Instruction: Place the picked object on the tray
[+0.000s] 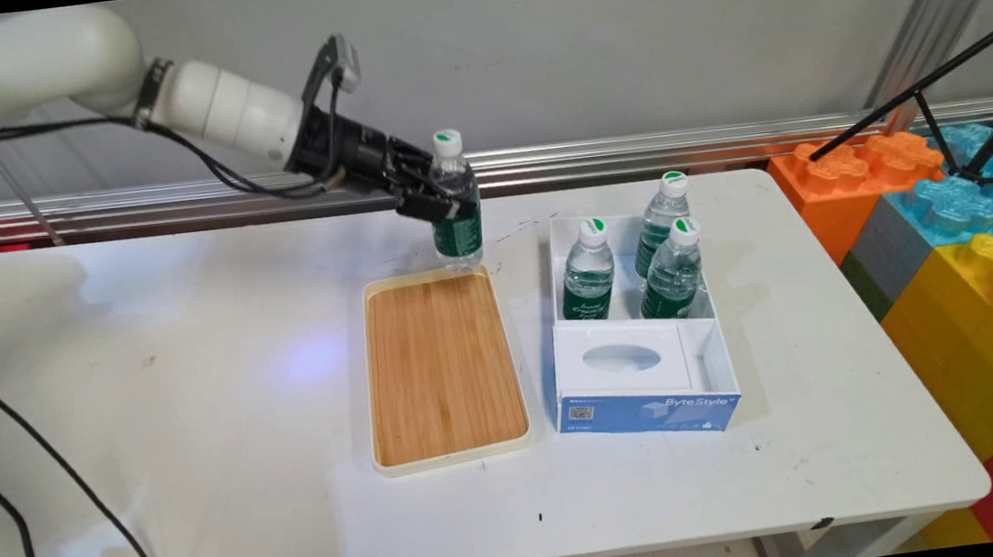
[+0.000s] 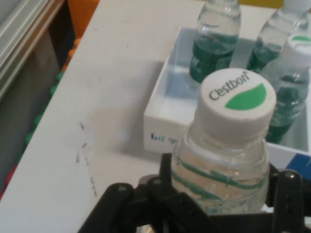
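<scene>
My black two-finger gripper (image 1: 440, 194) clamped round clear green-labelled water bottle (image 1: 456, 218) — upright, raised above far rim of bamboo tray (image 1: 441, 367) below me. Grip firm, level — avoid tilt.

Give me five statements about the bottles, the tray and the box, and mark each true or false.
1. The gripper is shut on a water bottle. True.
2. The wooden tray carries two bottles. False: nothing lies on its wooden surface.
3. Three bottles stand in the white box. True.
4. The held bottle's cap is off. False: its white cap is on.
5. The tray lies to the right of the box in the main view. False: it lies to its left.
</scene>
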Controlling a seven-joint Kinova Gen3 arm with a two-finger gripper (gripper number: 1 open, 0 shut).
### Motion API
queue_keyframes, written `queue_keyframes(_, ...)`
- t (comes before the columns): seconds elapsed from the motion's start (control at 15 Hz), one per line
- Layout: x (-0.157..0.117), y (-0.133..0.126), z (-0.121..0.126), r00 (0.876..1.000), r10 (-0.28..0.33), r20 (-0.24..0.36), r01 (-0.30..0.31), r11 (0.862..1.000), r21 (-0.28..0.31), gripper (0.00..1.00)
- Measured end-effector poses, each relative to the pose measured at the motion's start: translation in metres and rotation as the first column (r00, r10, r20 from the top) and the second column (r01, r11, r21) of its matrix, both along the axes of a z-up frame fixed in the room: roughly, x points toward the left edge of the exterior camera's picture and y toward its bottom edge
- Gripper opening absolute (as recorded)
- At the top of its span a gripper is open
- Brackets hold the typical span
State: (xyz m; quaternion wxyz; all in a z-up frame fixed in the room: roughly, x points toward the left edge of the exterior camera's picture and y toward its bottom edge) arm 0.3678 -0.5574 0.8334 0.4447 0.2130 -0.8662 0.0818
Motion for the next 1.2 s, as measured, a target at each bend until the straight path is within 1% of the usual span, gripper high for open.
queue_keyframes(0.13, 0.0, 0.0, -0.015, 1.0, 0.007, 0.011, -0.007, 1.0, -0.001, 0.0)
queue_keyframes(0.53, -0.001, -0.002, -0.05, 0.999, 0.023, 0.025, -0.023, 1.0, 0.01, 0.0)
queue_keyframes(0.93, 0.001, -0.001, -0.067, 0.999, 0.023, 0.031, -0.023, 1.0, 0.013, 0.0)
queue_keyframes(1.0, 0.001, 0.0, -0.069, 0.999, 0.021, 0.032, -0.021, 1.0, 0.011, 1.0)
queue_keyframes(1.2, 0.003, 0.002, -0.071, 0.999, 0.011, 0.035, -0.012, 1.0, 0.008, 1.0)
